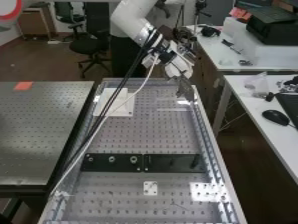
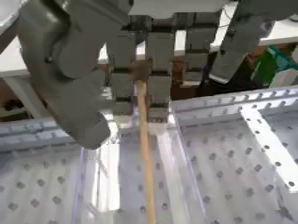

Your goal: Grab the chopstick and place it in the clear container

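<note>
Keeping the chopstick (image 2: 146, 160) lengthwise with the clear container (image 2: 189, 167) likely helps you seat it; your hand (image 2: 158, 95) is gripping it, fingers straight.

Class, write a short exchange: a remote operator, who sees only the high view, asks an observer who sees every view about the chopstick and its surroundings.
Operator: How does the chopstick run from the hand?
Observer: In the wrist view the chopstick is a pale stick running lengthwise away from the hand.
Operator: Is it one shade throughout?
Observer: No, the end by the hand is a darker brown.
Operator: Anything clear beside it? I must place it in a clear container.
Observer: There are clear edges on both sides of its paler part; I can't tell whether it is inside them.
</note>
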{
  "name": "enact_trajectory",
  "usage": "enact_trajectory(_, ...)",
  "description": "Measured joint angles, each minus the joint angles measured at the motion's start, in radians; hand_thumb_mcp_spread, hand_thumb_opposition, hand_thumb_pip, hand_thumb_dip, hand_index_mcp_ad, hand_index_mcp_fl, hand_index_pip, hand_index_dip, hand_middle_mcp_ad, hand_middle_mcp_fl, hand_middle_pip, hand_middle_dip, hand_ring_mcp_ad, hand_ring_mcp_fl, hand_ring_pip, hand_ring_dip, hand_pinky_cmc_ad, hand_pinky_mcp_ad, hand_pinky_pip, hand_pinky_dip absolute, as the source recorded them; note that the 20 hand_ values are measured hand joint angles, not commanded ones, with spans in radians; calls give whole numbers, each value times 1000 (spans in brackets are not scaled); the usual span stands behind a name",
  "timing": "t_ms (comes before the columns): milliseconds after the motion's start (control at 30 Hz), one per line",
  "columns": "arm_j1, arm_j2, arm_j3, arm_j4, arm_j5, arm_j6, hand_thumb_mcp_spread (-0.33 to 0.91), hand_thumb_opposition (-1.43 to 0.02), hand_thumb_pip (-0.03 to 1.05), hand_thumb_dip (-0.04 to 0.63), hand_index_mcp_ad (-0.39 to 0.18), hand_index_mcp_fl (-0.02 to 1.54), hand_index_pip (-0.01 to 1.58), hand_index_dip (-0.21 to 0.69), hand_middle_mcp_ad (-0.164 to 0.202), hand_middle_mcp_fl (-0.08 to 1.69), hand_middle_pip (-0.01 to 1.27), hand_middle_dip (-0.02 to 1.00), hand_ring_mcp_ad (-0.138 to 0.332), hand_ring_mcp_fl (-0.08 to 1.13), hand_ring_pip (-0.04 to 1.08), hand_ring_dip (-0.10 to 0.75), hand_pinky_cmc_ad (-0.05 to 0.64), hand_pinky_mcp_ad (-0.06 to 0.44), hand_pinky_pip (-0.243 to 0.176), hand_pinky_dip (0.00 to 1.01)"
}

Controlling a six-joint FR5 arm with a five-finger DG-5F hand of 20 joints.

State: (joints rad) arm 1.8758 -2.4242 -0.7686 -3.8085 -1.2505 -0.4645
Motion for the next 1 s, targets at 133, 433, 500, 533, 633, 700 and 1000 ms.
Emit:
enact_trajectory(133, 0, 44, -44, 67, 18, 1, 318, -792, 517, 255, -127, 443, 5, 389, 26, 506, 91, 508, 171, 94, 75, 353, 368, 220, -91, 534)
enact_trajectory(433, -2, 183, -247, 307, 76, 23, 258, -709, 424, 134, -127, 58, 12, 410, 38, 66, 87, 456, 178, 17, 80, 300, 384, 293, -126, 607)
enact_trajectory(500, -2, 217, -301, 379, 90, 24, 253, -695, 410, 110, -127, 24, 24, 412, 38, 65, 91, 433, 178, 14, 73, 288, 394, 312, -122, 607)
enact_trajectory(533, -3, 227, -316, 400, 93, 24, 239, -698, 405, 89, -127, 24, 19, 401, 42, 65, 99, 421, 180, 17, 80, 284, 412, 309, -126, 607)
enact_trajectory(633, -3, 271, -384, 489, 112, 25, 239, -682, 384, 61, -126, 19, 21, 384, 40, 70, 105, 382, 178, 17, 79, 251, 429, 316, -138, 604)
enact_trajectory(700, -4, 298, -425, 542, 126, 25, 239, -682, 382, 52, -126, 26, 37, 379, 40, 14, 115, 377, 178, 17, 77, 243, 429, 323, -140, 600)
enact_trajectory(1000, -40, 471, -632, 762, 112, -19, 215, -667, 344, 21, -126, 17, 38, 332, 59, 24, 120, 314, 180, 12, 73, 197, 445, 330, -141, 468)
